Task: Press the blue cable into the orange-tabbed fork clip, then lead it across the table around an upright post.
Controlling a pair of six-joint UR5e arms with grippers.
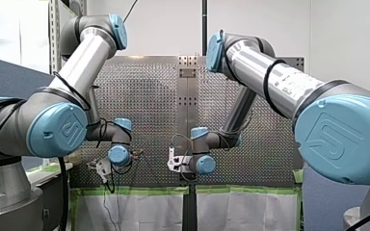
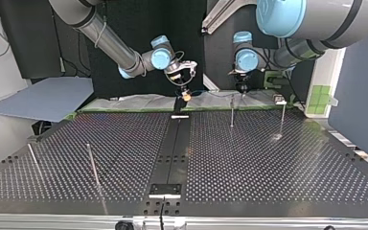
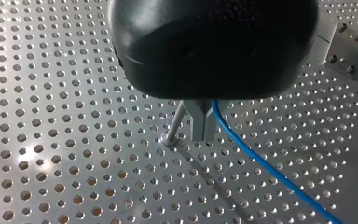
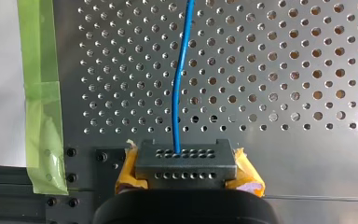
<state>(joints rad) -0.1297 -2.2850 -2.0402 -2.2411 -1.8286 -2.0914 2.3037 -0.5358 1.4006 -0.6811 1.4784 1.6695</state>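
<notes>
The blue cable (image 3: 261,161) comes out from between the metal fingers of my left gripper (image 3: 204,137), which is shut on it just above the perforated table. A thin upright post (image 3: 175,122) stands right beside those fingers, touching or nearly so. In the top view my left gripper (image 2: 242,90) hangs at the far edge, just behind that post (image 2: 232,111). The cable (image 4: 179,84) runs on to my right gripper (image 4: 186,155). The orange-tabbed clip is the grey perforated piece at that gripper, with the cable running into it.
A second post (image 2: 282,119) stands at the far right of the top view, beside a small pale fixture (image 2: 280,101). Two more posts (image 2: 92,163) lean at the near left. A black rail (image 2: 172,153) splits the table. Green tape (image 4: 39,93) lines its edge.
</notes>
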